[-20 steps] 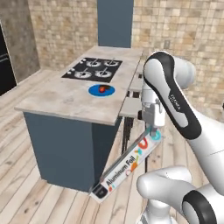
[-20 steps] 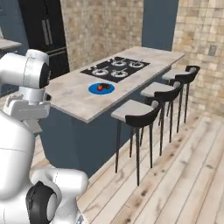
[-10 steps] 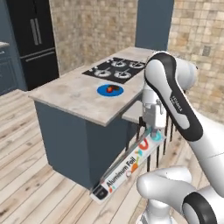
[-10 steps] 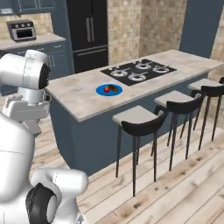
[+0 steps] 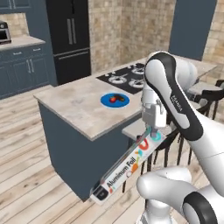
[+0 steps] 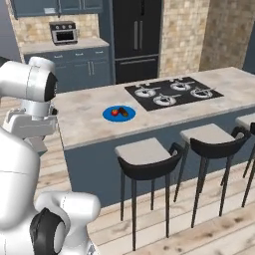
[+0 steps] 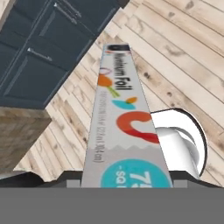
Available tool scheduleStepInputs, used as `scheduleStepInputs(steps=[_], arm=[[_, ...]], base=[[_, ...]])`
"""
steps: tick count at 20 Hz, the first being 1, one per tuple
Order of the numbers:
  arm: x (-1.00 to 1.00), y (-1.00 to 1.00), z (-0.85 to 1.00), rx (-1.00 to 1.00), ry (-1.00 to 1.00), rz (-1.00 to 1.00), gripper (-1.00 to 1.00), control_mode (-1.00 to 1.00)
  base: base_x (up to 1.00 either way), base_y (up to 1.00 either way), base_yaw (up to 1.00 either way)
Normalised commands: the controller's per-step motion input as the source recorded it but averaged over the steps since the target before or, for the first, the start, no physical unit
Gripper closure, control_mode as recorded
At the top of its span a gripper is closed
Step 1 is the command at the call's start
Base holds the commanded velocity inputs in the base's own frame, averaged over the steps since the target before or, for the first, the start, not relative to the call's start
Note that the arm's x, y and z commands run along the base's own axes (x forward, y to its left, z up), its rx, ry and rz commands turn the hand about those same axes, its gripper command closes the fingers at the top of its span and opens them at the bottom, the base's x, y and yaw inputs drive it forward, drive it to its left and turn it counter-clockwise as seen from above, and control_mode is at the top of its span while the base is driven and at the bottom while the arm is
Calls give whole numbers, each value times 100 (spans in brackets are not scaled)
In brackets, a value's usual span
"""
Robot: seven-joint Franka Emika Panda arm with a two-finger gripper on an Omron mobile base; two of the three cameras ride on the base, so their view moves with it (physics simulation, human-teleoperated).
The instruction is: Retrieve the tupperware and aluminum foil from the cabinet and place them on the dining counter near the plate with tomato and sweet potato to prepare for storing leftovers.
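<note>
My gripper [image 5: 153,132] is shut on the teal end of the aluminum foil [image 5: 127,166], a long white box that slants down toward the floor at the lower left. In the hand view the aluminum foil [image 7: 118,122] runs away from the gripper [image 7: 127,180] over the wooden floor. The blue plate [image 5: 115,100] with a red and a dark piece of food lies on the dining counter [image 5: 74,109], ahead of the arm. From the right side the plate [image 6: 119,113] sits near the front edge of the dining counter [image 6: 79,122]. The tupperware is out of view.
A black cooktop [image 6: 172,92] is set into the island beyond the plate. Bar stools [image 6: 149,155] stand along its near side. A black fridge [image 6: 137,40] and low blue drawer units [image 6: 79,67] with a toaster oven [image 6: 63,32] line the back wall.
The whole picture has shifted, so the base has driven around the island, which now shows from another angle. The arm holds the foil box in the same pose.
</note>
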Motion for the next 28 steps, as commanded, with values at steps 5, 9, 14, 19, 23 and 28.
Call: scheduleStepInputs(steps=[5,9,14,19,23,28], arm=[[0,0,0,0,0,0,100,100],[0,0,0,0,0,0,100,100],[0,0,0,0,0,0,100,100],[13,-6,5,1,-8,1,100,-100],[72,-20,33,4,-41,1,100,-100],[69,-31,52,5,-42,0,100,-100]], base=[[66,-95,38],[79,-78,32],[87,-61,23],[60,-36,8],[0,0,0],[0,0,0]])
